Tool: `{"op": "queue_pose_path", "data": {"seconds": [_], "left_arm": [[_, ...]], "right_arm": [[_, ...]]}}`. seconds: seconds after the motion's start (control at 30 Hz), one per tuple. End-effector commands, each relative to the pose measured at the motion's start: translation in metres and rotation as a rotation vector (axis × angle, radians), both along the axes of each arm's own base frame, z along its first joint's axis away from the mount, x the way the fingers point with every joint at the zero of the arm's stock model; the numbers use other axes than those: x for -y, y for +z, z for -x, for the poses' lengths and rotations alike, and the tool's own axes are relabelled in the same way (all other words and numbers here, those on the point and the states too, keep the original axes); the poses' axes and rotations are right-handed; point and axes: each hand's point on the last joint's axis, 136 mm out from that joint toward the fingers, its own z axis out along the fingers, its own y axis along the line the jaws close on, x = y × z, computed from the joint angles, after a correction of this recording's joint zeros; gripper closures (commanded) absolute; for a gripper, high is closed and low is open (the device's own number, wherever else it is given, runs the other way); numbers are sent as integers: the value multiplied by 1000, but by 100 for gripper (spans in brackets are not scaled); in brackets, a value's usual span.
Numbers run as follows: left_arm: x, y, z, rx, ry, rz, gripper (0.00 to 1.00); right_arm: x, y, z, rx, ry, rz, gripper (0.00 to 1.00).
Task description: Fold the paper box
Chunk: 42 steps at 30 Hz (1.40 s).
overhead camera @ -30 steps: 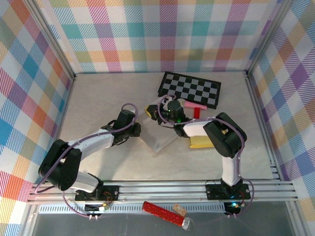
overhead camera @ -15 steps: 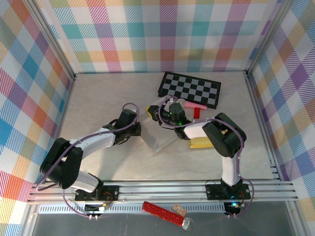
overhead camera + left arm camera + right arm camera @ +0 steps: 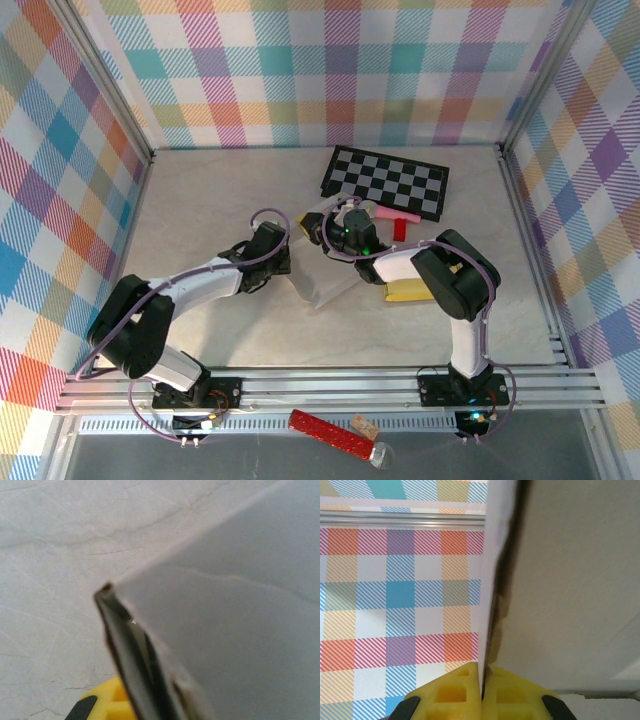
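Observation:
The white paper box (image 3: 322, 277) lies half raised in the middle of the table between both arms. My left gripper (image 3: 283, 262) is at its left edge, shut on a paper panel (image 3: 240, 610); its yellow fingers (image 3: 131, 650) pinch the sheet edge-on. My right gripper (image 3: 326, 228) is at the box's far edge. Its yellow fingers (image 3: 452, 695) are pressed together on a thin upright flap (image 3: 492, 565) of the box (image 3: 575, 580).
A black and grey checkerboard (image 3: 386, 183) lies behind the box, with a pink and red T-shaped piece (image 3: 396, 219) in front of it. A yellow block (image 3: 406, 291) sits under the right arm. A red tube (image 3: 331, 432) lies beyond the near rail. Plaid walls enclose the table.
My left gripper has slid a little to the right onto the box's left edge and closed on it. The right gripper has stayed shut on the far flap.

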Motion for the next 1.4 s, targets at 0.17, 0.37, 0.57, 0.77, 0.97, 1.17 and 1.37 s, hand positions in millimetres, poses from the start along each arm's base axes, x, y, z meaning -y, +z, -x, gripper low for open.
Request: {"op": "queue_pose_path", "data": {"seconds": [0.17,0.37,0.57,0.77,0.97,1.17,1.37], "left_arm": [[-11,40,-22,97,148,-18,100],[-8,60,-22,91,53,-12,100],[-18,63,-16,14,-39,-13,100],[-27,76,-16,-20,-110,0,100],[-21,85,-15,-101,-254,85,100],[-13,87,-14,-192,-366,103,100],[-9,79,-12,-285,-395,100,100]], "right_arm": [[-14,-10,30,-79,87,60,88],[0,9,27,-171,96,146,51],[31,46,30,-189,46,206,29],[67,77,29,-174,-2,273,25],[112,104,24,-53,13,444,29],[147,121,22,22,66,628,48],[146,129,12,37,90,697,47]]}}
